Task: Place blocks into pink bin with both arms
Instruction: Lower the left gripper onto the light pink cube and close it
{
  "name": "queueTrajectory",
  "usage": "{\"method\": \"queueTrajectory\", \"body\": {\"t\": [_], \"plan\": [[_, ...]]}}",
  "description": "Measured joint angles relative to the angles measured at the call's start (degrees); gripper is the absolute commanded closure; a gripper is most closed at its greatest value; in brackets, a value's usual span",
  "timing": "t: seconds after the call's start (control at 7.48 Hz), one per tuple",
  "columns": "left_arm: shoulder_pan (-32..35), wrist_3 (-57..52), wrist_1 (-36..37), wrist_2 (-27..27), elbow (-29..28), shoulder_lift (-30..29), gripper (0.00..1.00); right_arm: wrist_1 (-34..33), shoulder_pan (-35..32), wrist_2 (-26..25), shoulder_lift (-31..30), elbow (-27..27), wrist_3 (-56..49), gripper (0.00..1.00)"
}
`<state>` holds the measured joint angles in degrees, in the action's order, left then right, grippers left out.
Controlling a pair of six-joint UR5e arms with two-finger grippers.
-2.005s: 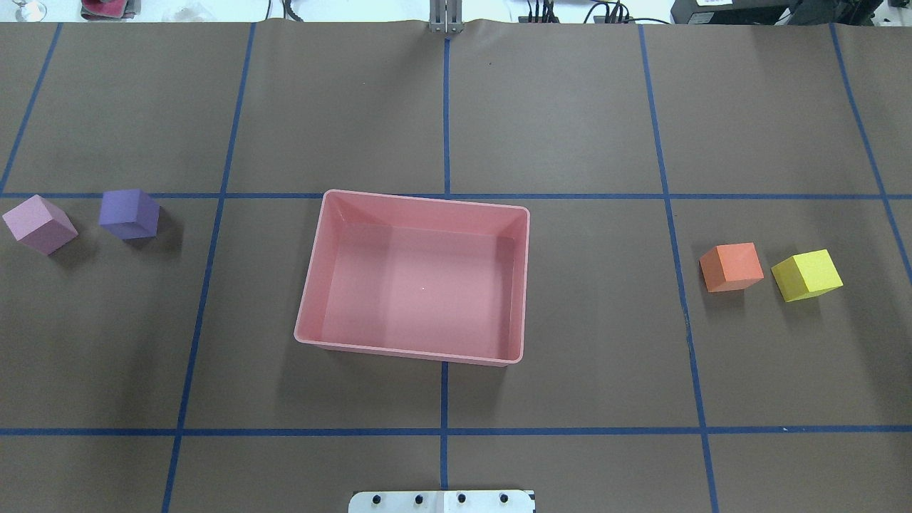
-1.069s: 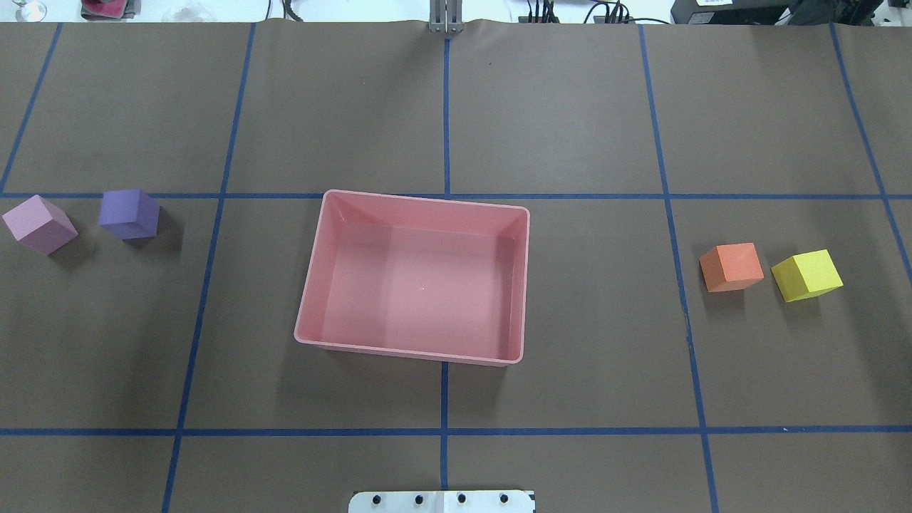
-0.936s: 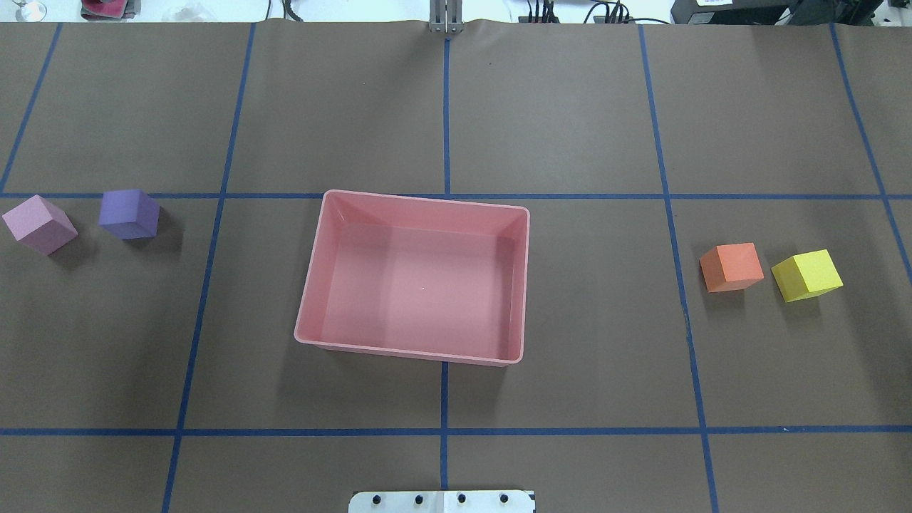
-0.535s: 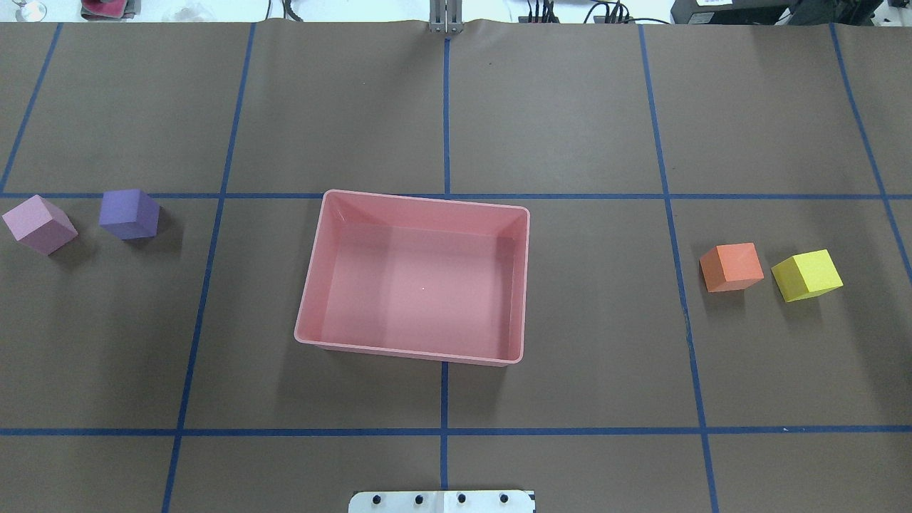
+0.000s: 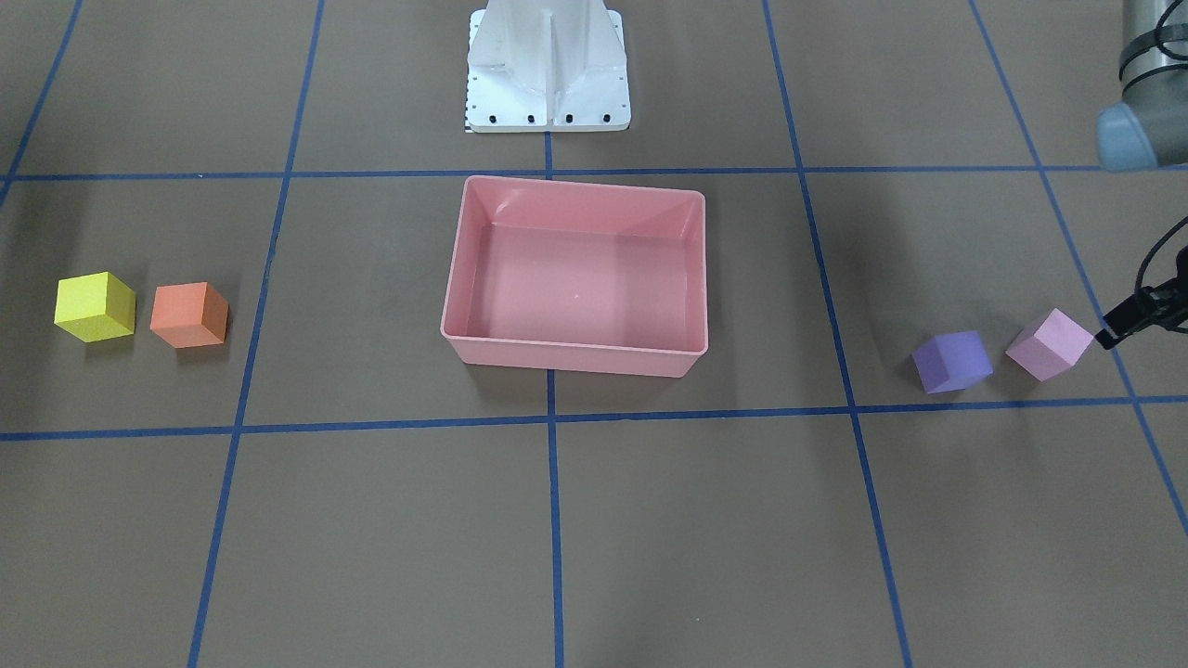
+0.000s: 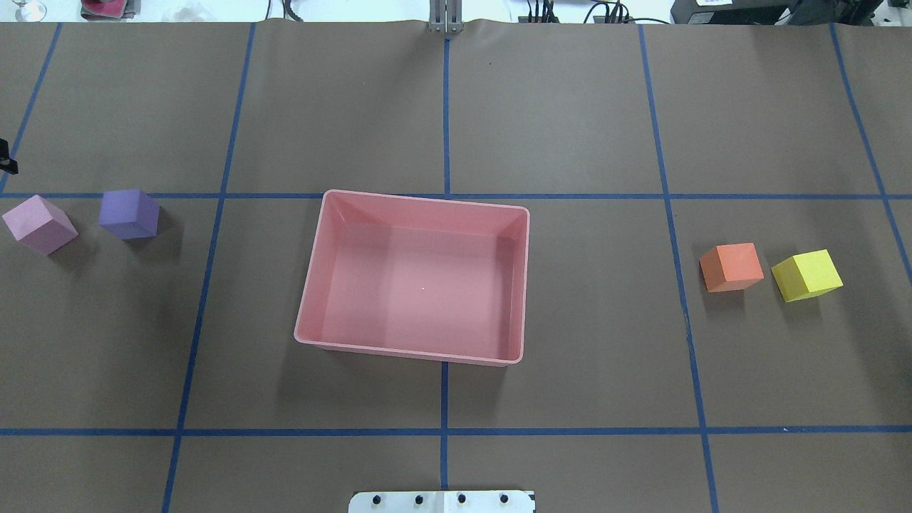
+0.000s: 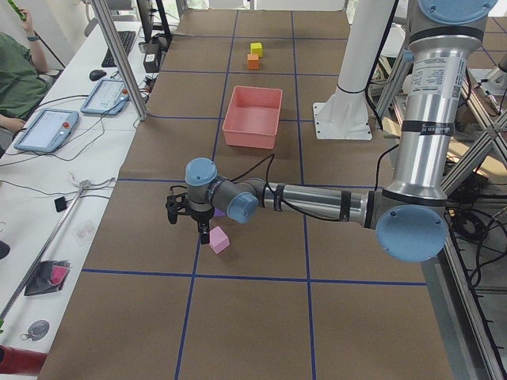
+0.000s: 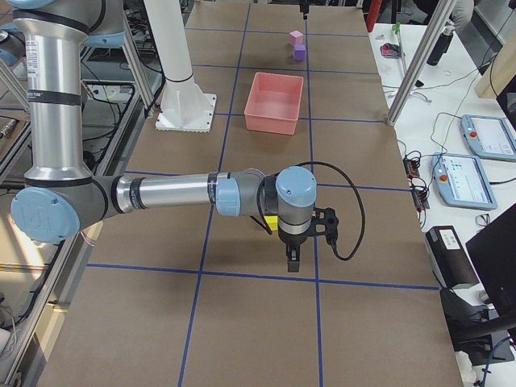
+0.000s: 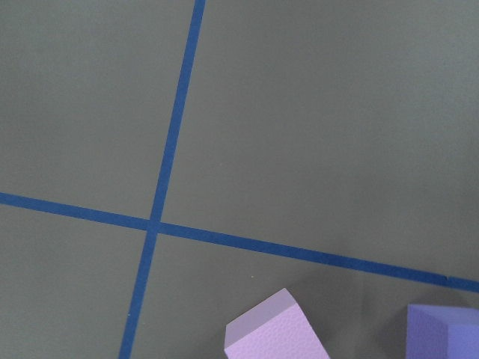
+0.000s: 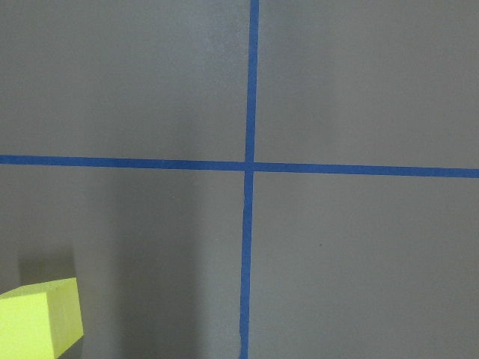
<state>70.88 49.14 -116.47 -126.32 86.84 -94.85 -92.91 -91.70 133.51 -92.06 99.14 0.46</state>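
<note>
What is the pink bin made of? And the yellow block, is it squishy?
The pink bin looks like smooth plastic: thin walls, rounded corners, a faint sheen inside. The yellow block looks matte, with no shine. It may be foam or painted wood; the pictures cannot show whether it is squishy.

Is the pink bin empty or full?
Empty. The pink bin is bare inside; the yellow block, orange block, purple block and light pink block sit outside it.
</note>
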Motion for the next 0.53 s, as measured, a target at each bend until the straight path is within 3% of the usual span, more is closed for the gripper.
{"method": "queueTrajectory", "body": {"t": [0.53], "plan": [[-3.75,12.07,-4.45,4.52,-2.35,0.96,0.00,0.01,0.20,0.08,0.03,0.07,0.07,0.00]]}}
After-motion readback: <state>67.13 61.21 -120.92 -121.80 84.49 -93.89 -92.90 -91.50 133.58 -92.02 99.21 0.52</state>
